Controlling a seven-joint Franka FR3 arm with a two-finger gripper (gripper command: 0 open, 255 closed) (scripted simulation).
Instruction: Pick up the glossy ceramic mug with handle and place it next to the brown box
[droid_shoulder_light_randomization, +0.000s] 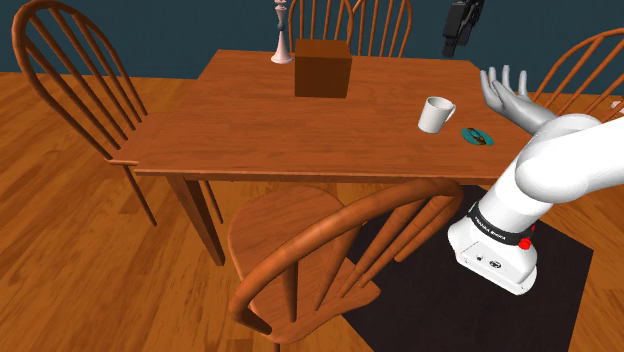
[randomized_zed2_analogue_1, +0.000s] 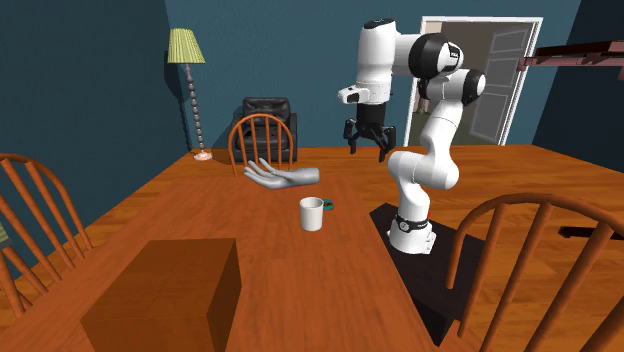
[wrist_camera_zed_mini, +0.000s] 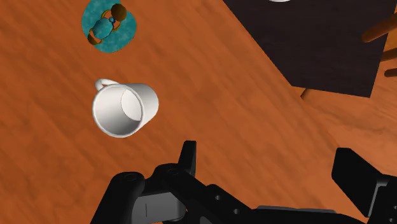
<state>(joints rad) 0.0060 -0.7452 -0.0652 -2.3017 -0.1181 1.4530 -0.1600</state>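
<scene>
A glossy white mug (droid_shoulder_light_randomization: 436, 114) with a handle stands upright on the wooden table (droid_shoulder_light_randomization: 240, 130), near the edge closest to the arm's stand. The brown box (droid_shoulder_light_randomization: 322, 68) sits further along the table, toward the shoulder view's upper left. In the second exterior view the box (randomized_zed2_analogue_1: 165, 295) is in the foreground and the mug (randomized_zed2_analogue_1: 312, 214) is behind it. My black gripper (randomized_zed2_analogue_1: 369, 140) hangs high above the table, open and holding nothing. In the wrist view the mug (wrist_camera_zed_mini: 124, 109) lies beyond and to the side of my gripper (wrist_camera_zed_mini: 270, 168), not between the fingers (wrist_camera_zed_mini: 188, 156).
A small teal disc (droid_shoulder_light_randomization: 477, 136) with a brown object on it lies beside the mug. A grey hand sculpture (droid_shoulder_light_randomization: 510, 97) rests just past it. A pale chess-like figure (droid_shoulder_light_randomization: 283, 35) stands behind the box. Wooden chairs (droid_shoulder_light_randomization: 330, 250) ring the table.
</scene>
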